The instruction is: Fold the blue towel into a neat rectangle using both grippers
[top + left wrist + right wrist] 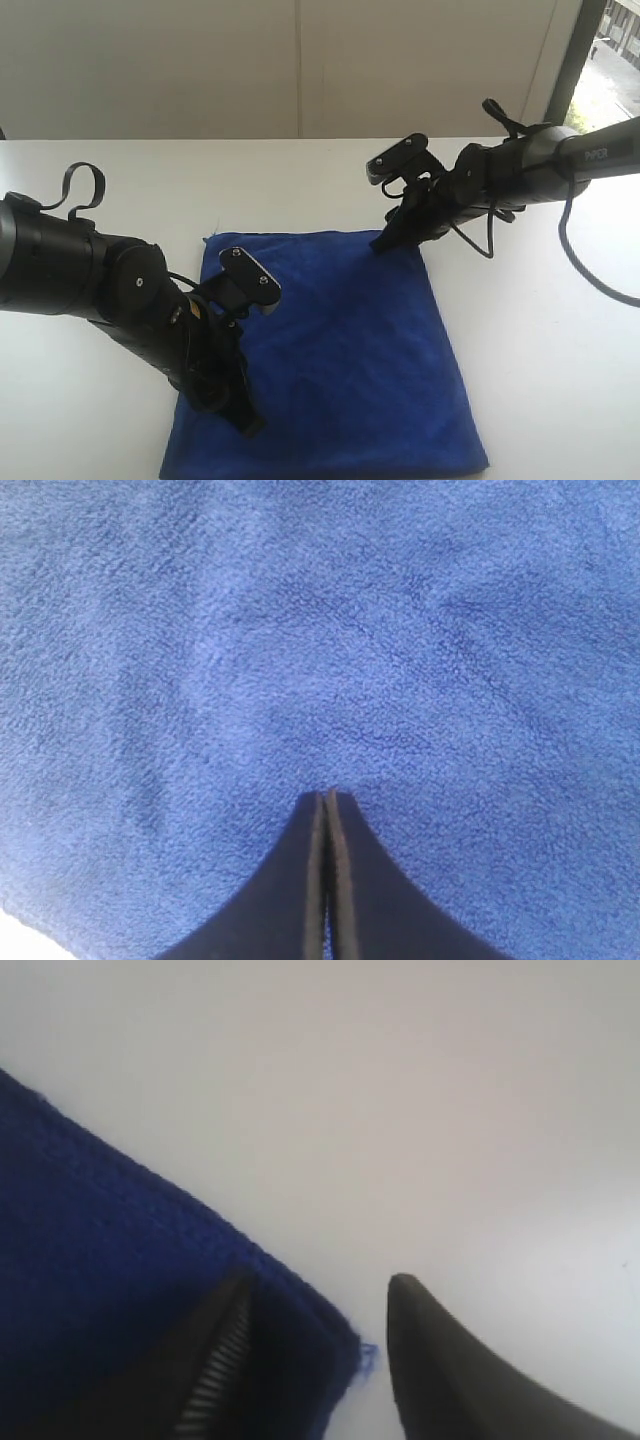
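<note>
Though small, "PIPER" [600, 155] on right arm [520, 168]

we read one marking only. white lettering [597, 155] stands on the dark forearm tube of the right arm [530, 165], near the right edge of the exterior view, up the arm from the right gripper [383, 242]. the characters run along the tube and are small and soft. we make them out as "piper", with the first letters uncertain. the left wrist view and the right wrist view carry no readable text, label or number.
</note>
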### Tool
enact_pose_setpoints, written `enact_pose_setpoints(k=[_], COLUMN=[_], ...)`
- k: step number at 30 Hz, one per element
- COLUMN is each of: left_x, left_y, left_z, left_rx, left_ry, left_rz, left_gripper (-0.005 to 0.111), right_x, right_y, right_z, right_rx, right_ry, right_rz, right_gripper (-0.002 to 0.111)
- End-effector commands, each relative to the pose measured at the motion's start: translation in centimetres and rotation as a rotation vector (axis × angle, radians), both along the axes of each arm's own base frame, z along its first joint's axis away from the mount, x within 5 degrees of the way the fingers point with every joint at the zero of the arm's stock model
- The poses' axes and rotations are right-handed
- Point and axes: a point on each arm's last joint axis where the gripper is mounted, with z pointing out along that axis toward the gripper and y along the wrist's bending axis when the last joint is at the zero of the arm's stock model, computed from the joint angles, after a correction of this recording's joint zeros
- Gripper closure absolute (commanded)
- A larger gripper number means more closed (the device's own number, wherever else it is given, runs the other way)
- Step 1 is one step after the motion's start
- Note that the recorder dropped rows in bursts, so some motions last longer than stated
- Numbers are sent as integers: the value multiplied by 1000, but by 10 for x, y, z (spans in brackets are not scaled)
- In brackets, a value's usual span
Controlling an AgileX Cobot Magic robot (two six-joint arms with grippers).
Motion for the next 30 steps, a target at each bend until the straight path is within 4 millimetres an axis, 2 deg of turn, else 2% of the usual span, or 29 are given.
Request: enact_pose_setpoints(k=[1, 16, 18, 19, 23, 24, 25, 27, 30], left_x=[-3, -3, -2, -1, 5, 4, 2, -4, -19], left_y=[1, 1, 1, 0, -5, -5, -4, 3, 19], left_z=[-11, -11, -8, -5, 30, 57, 69, 95, 122], left_rx=[26, 25, 18, 10, -55, -87, -96, -77, -1], left_ry=[48, 46, 34, 25, -66, -127, -149, -191, -208], left_rz=[3, 2, 3, 2, -19, -56, -72, -128, -215], left_gripper=[107, 107, 107, 107, 107, 107, 107, 107, 107], right_x=[4, 9, 8, 6, -9, -22, -31, -52, -83], right_y=[-6, -31, -32, -32, -30, -29, -29, -28, -24], right_z=[3, 12, 22, 29, 88, 122, 138, 166, 192], right_rx=[-23, -46, -43, -41, -52, -72, -76, -87, -97], right_ry=[-50, -92, -104, -106, -139, -162, -158, -128, -42], right_rz=[-1, -39, -40, -37, 15, 60, 81, 143, 266], right_gripper=[64, 64, 64, 64, 64, 64, 64, 65, 65])
